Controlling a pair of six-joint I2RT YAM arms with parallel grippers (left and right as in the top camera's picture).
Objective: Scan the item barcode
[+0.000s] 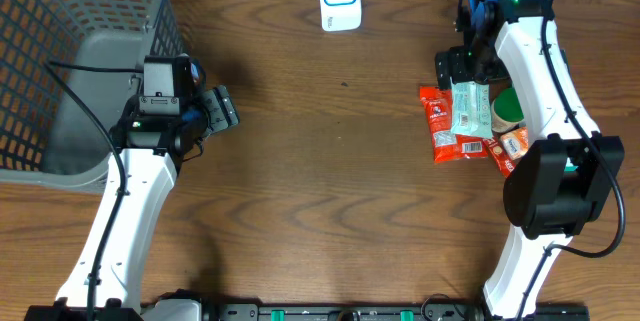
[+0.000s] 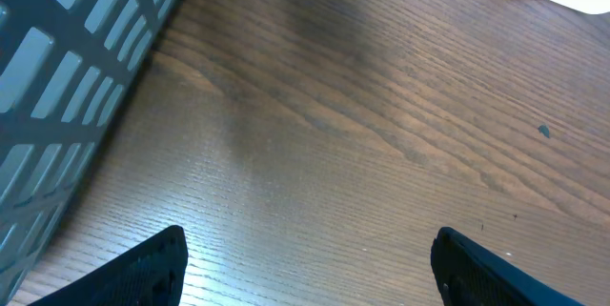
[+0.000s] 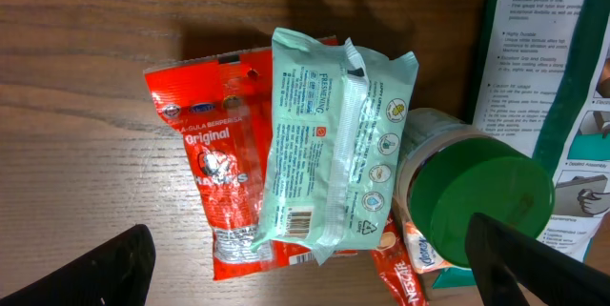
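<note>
Right gripper [image 3: 315, 263] spread above red pouch [image 3: 205, 177] reading "Original".

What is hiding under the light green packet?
A red snack packet lies under the light green packet. Its left side and bottom edge stick out; the rest is covered and cannot be seen.

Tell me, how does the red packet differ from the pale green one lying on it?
The red packet lies underneath, flat on the table. The pale green packet rests on top and covers the red packet's right part. The red packet shows a printed front reading Original, while the pale green packet shows its back seam and a barcode. Both are soft, sealed plastic packets.
</note>
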